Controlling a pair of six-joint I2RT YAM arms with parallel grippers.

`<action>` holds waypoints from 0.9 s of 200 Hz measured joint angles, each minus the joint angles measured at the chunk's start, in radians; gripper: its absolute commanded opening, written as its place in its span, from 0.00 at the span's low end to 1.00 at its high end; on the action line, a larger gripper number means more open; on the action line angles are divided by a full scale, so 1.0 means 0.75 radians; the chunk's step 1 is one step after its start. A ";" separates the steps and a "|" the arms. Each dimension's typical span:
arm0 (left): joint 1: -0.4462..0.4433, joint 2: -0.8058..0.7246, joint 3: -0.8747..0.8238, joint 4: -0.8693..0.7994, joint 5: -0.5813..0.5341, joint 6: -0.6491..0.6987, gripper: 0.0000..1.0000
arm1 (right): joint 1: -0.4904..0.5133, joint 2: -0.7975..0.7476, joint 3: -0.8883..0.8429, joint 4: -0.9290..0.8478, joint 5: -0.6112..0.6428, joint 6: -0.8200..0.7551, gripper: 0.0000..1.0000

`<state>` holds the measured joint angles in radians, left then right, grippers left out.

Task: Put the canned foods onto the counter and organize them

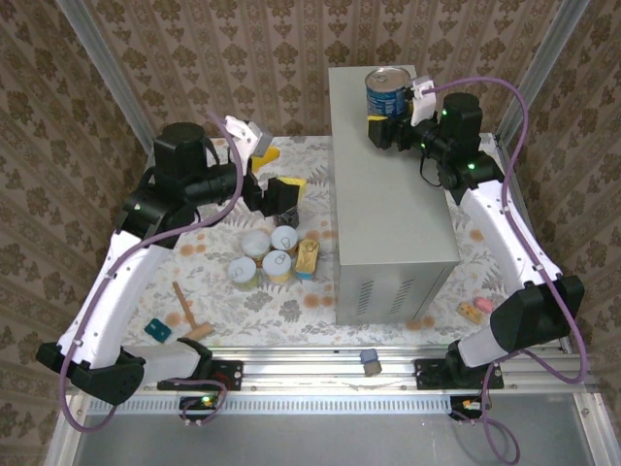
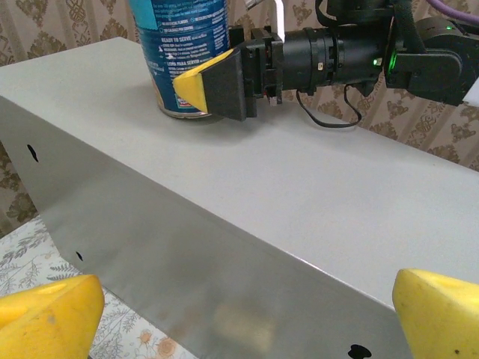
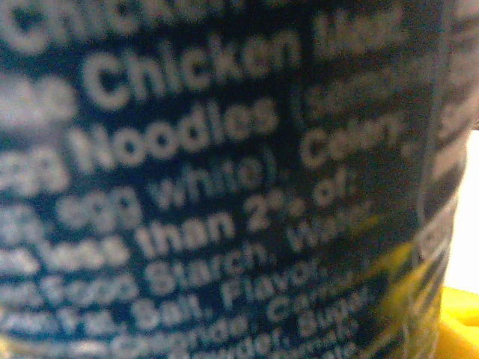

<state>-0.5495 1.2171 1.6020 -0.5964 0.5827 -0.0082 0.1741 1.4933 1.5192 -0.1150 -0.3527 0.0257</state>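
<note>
Short cans: upright cluster on table, left of counter. Oblong tin beside them.
Left gripper: splayed wide, empty, just beyond cluster. Judged nearer arm for these.
Counter top: near and middle stretch bare, roomy.
Tall blue can: upright, far end of top, near far edge.
Right gripper: fingers bracket can's sides. Clamped or slack, cannot tell.
</note>
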 measured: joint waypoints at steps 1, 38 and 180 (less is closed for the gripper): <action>0.000 0.000 -0.001 0.000 -0.001 0.001 1.00 | 0.000 -0.001 -0.001 0.000 0.000 0.000 0.90; 0.000 -0.027 -0.054 0.006 -0.018 0.013 1.00 | -0.003 -0.010 -0.004 -0.010 -0.001 -0.004 0.94; 0.002 -0.124 -0.180 0.029 -0.043 0.064 1.00 | -0.017 -0.094 0.064 0.028 0.000 0.004 0.87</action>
<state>-0.5484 1.1240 1.4670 -0.5747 0.5503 0.0395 0.1612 1.4231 1.5673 -0.0937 -0.3527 0.0288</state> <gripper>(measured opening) 0.999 0.892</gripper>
